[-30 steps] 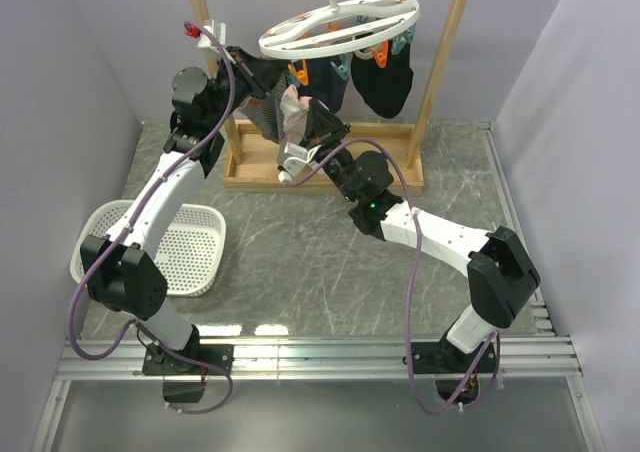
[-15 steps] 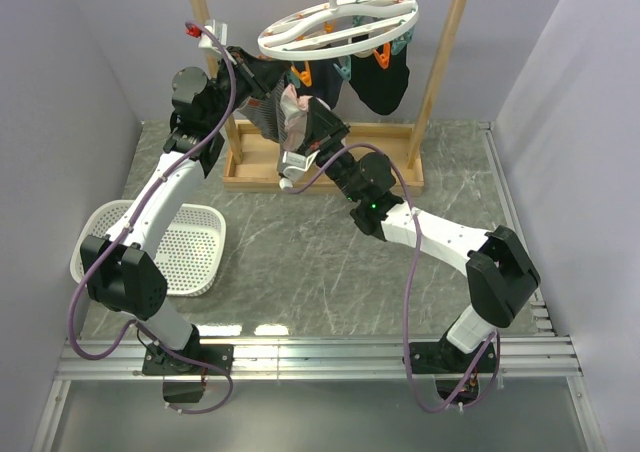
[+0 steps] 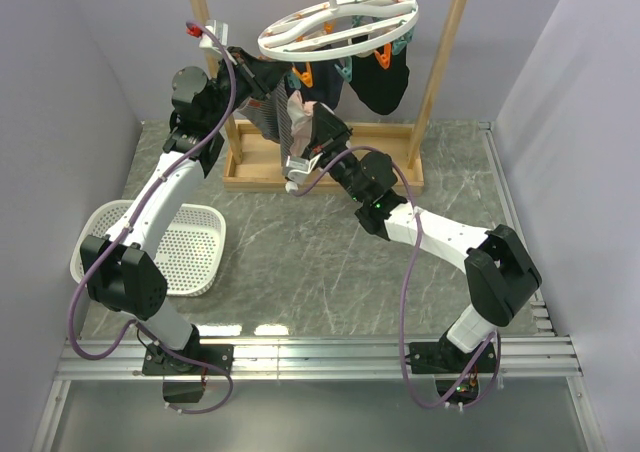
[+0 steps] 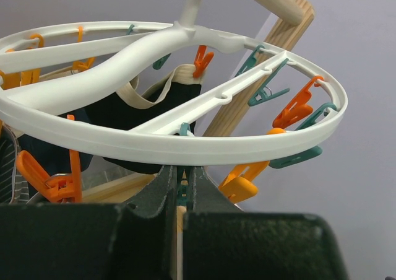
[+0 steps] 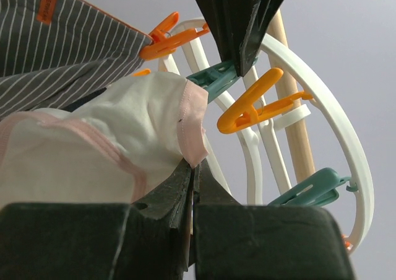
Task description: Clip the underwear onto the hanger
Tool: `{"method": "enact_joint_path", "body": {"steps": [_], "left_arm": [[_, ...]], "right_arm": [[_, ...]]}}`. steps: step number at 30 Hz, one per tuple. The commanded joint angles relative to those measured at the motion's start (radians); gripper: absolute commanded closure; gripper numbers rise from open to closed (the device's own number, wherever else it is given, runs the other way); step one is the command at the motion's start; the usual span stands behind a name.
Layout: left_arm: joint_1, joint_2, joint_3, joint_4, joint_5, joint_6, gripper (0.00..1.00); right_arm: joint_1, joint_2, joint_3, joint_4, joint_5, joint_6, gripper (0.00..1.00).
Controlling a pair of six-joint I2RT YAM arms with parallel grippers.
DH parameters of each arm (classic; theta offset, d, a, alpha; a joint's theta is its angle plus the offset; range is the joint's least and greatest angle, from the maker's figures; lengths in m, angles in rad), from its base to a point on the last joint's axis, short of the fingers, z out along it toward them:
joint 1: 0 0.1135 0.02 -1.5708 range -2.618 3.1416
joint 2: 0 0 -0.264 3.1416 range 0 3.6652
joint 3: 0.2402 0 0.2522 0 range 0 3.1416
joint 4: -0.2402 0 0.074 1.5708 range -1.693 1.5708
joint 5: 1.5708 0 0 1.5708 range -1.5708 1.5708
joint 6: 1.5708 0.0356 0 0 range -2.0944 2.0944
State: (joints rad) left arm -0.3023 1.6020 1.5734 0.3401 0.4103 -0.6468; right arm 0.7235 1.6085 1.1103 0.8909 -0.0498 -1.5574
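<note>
A: Looking for writing to go by? The only label is a small orange tab (image 5: 46, 3) sewn on the grey striped cloth (image 5: 68, 51), at 10 o'clock in your right wrist view. Its print is too small to read.

B: Your right gripper (image 5: 190, 171) is clenched on the underwear (image 5: 93, 150), pinching the fabric just below a pink-trimmed corner. The rest of the briefs bunches out toward 9 o'clock and is cut off by the left edge of that view.

A: Your left gripper (image 4: 179, 176) is pinched onto a teal clip (image 5: 213, 77) that hangs under the hanger (image 4: 185, 148). In your right wrist view its dark fingers come down from 12 o'clock. The clip pokes out toward 8 o'clock, with its tip just beside the underwear's corner. You can't tell whether the two touch. An orange clip (image 5: 253, 109) dangles at 3 o'clock from that corner.

B: In your left wrist view only a sliver of teal shows between the fingers. The gripper body blocks the rest of the clip and the middle of the view below the ring.

A: From overhead, the hanger hangs by its hook from the wooden rack (image 3: 440, 72) at 12 o'clock on the table (image 3: 300, 262). Your two grippers meet beneath its 8 o'clock edge. Arms and cloth overlap there, so the underwear shows only as a pale patch.

B: A dark garment (image 3: 383, 84) hangs under the hanger's 3 o'clock side. A white basket (image 3: 190, 247) sits at 8 o'clock on the table, and your left arm covers part of it.
</note>
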Motion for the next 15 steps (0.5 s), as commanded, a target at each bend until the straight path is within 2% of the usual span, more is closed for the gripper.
{"method": "enact_joint_path", "body": {"steps": [1,15], "left_arm": [[-0.008,0.016,0.043,-0.018,0.062,0.021,1.0],[-0.008,0.021,0.05,-0.033,0.079,0.027,1.0]], "right_arm": [[-0.009,-0.01,0.025,0.023,-0.009,-0.018,1.0],[-0.016,0.005,0.06,-0.026,-0.002,-0.032,1.0]]}}
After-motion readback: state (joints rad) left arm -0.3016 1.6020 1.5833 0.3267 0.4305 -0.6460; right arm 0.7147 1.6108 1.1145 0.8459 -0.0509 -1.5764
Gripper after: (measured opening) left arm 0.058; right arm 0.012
